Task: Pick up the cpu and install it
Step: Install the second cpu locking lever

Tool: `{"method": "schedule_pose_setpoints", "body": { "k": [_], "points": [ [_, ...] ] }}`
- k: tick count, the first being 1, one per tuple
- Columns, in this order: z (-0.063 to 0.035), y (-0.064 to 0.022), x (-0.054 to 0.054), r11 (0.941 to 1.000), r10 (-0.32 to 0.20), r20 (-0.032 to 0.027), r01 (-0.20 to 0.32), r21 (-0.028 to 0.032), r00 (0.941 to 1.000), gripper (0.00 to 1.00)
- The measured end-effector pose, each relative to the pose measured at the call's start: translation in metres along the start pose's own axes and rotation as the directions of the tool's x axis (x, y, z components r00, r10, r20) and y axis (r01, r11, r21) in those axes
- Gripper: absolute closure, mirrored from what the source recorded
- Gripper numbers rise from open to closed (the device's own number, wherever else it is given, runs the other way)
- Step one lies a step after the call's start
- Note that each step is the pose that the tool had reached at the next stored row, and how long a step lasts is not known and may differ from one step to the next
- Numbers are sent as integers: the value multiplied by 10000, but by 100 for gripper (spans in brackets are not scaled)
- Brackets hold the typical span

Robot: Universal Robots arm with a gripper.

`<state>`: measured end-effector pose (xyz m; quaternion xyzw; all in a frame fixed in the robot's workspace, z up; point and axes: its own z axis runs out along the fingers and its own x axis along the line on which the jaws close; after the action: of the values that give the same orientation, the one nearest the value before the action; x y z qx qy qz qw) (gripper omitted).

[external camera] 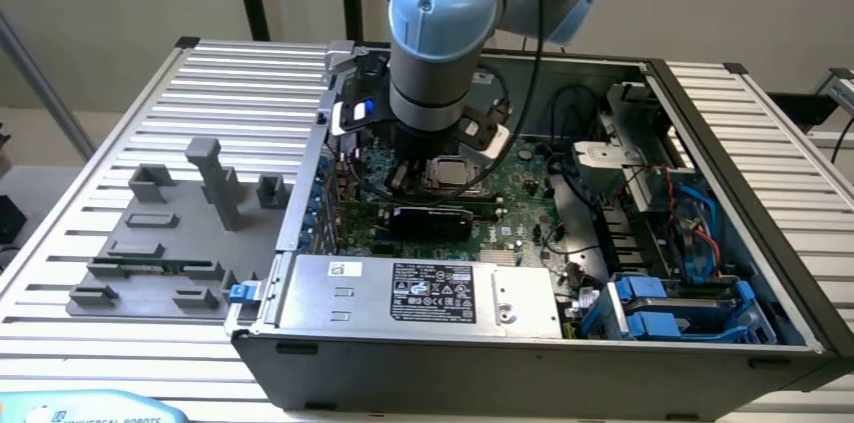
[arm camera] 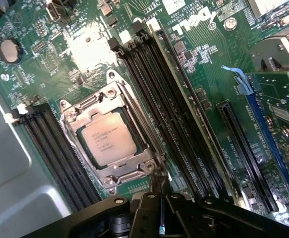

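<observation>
Pressed together and holding nothing, the claw (arm camera: 160,218) hovers just beside the motherboard's (arm camera: 208,64) socket frame (arm camera: 109,141), where the cpu (arm camera: 107,138) lies flat and square inside the metal bracket, seemingly seated so its contacts meet the socket.

One cpu (arm camera: 107,139) sits in one socket frame (arm camera: 115,171). One memory stick (external camera: 150,267) lies on the table (external camera: 80,333). One computer case (external camera: 534,363).

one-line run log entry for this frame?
task: cpu install | tool: shut, nothing held, above motherboard | cpu: seated in socket | green memory stick: on fixture outside case
</observation>
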<state>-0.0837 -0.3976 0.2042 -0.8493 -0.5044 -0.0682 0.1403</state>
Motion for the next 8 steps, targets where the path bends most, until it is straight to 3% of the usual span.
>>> {"method": "schedule_pose_setpoints", "body": {
  "k": [4,8],
  "points": [
    [-114,-20,31,10000,-10,5,10,3,10000,89],
    [-128,-23,36,10000,-15,1,15,4,10000,89]
  ]
}}
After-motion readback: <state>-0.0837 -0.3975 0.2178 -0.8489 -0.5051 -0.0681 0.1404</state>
